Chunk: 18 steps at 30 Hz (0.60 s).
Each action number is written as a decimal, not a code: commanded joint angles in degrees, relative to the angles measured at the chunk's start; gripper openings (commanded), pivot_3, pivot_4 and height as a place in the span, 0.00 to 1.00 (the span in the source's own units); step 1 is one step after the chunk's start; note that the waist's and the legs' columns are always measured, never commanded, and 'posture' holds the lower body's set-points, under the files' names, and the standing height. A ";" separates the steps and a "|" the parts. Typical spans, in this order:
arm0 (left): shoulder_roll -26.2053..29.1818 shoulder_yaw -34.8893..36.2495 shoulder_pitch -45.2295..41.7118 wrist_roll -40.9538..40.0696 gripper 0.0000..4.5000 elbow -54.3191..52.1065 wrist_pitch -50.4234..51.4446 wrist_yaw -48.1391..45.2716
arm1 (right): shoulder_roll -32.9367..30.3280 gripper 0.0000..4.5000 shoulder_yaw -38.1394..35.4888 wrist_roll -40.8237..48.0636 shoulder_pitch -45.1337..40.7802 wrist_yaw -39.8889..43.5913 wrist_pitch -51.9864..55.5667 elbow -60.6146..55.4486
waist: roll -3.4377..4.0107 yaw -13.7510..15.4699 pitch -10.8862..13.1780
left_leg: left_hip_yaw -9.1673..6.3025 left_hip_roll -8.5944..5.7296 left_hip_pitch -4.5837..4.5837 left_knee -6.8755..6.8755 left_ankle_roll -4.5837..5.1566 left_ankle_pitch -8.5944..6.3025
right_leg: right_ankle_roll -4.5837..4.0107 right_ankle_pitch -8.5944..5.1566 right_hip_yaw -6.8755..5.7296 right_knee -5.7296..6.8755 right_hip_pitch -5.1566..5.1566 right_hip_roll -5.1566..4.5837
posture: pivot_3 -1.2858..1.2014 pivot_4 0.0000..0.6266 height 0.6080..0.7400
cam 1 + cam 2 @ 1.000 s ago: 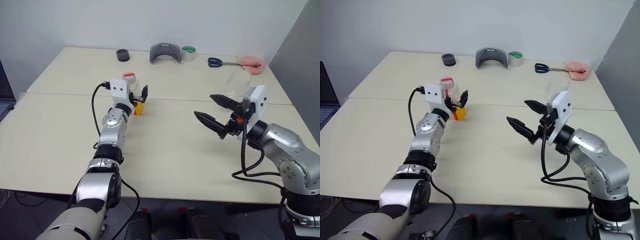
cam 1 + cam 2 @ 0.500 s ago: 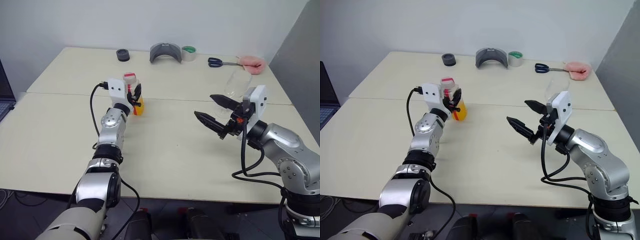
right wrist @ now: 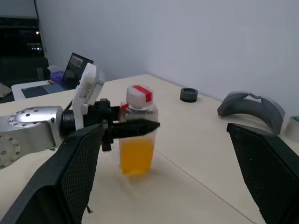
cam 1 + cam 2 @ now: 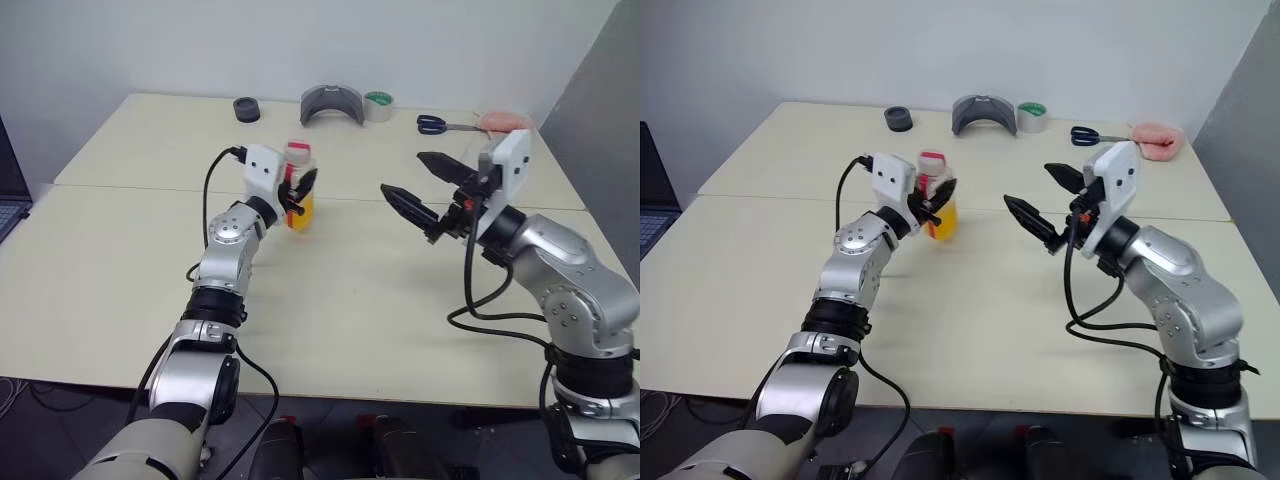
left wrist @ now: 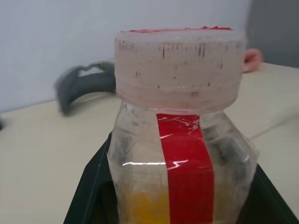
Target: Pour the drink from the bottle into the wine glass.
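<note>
Cream table (image 4: 340, 290) under a white wall | left hand (image 4: 300, 190) pinched the capped bottle (image 4: 299, 186), frame centre | right hand (image 4: 425, 185) spread wide, empty, right of it | step: bottle gripped; next likely uncapping.

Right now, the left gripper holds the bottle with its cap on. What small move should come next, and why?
Probably bring the open right gripper to the cap to unscrew it. The left gripper is shut on the bottle, upright, with the drink in its lower part. The cap is on, so nothing can pour yet.
</note>
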 commanded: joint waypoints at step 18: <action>-1.63 -6.47 1.47 -7.17 0.39 -16.10 10.24 -16.77 | 6.44 1.00 2.25 -4.45 -3.01 -5.90 0.03 -0.03 | 0.02 0.01 0.01 | 0.00 0.01 0.00 0.01 0.01 -0.01 | 0.00 0.00 0.04 0.00 -0.02 0.03 | 0.52 0.24 1.00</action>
